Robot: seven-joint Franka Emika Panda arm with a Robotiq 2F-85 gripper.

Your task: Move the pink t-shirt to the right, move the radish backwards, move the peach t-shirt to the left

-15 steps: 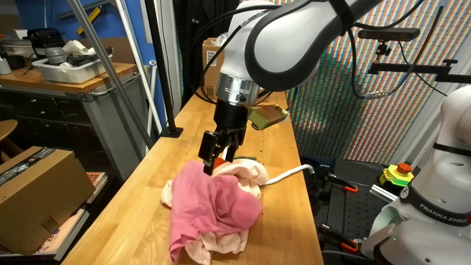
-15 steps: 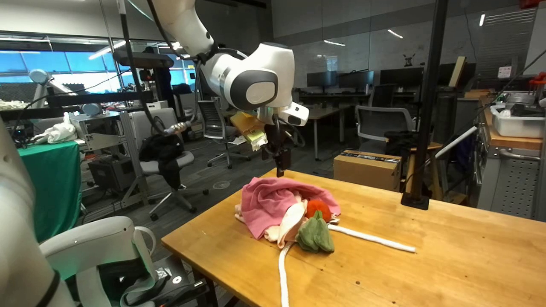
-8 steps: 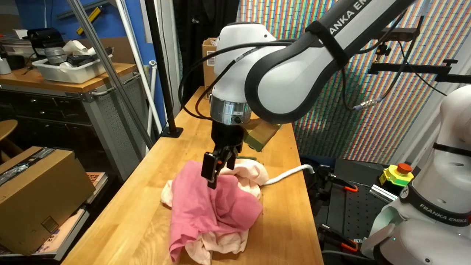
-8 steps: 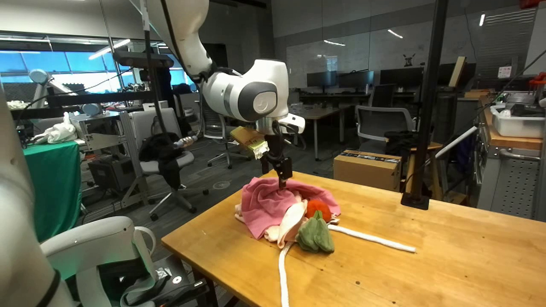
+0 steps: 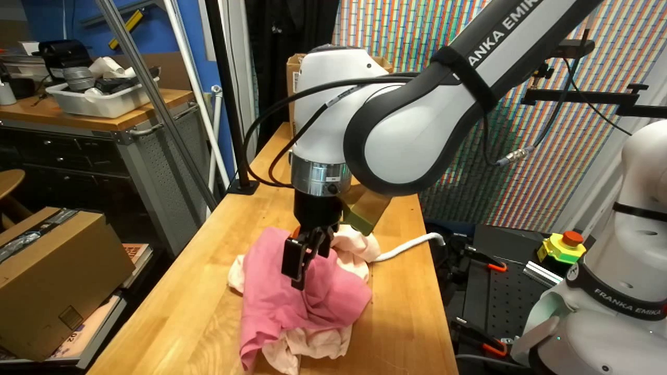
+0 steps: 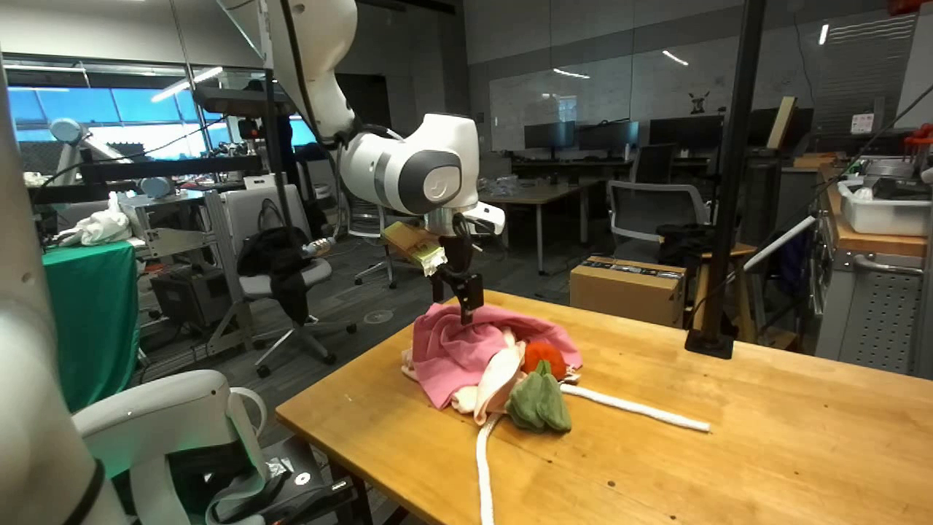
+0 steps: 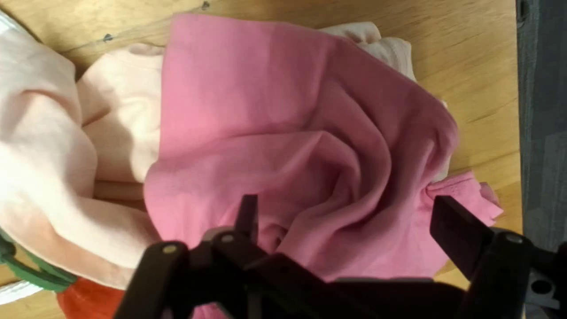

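In the wrist view the bright pink t-shirt [image 7: 274, 155] fills mid-frame, its cloth swirled into deep folds, with the jaws spread wide over it at the bottom. The pale peach t-shirt [image 7: 44, 133] lies crumpled at the left edge and peeks from under the pink at the upper right. In an exterior view the radish [image 6: 544, 356], round and orange-red, sits below and right of centre beside the peach folds, green leaves [image 6: 538, 402] flopped on the desk [image 6: 765, 437].
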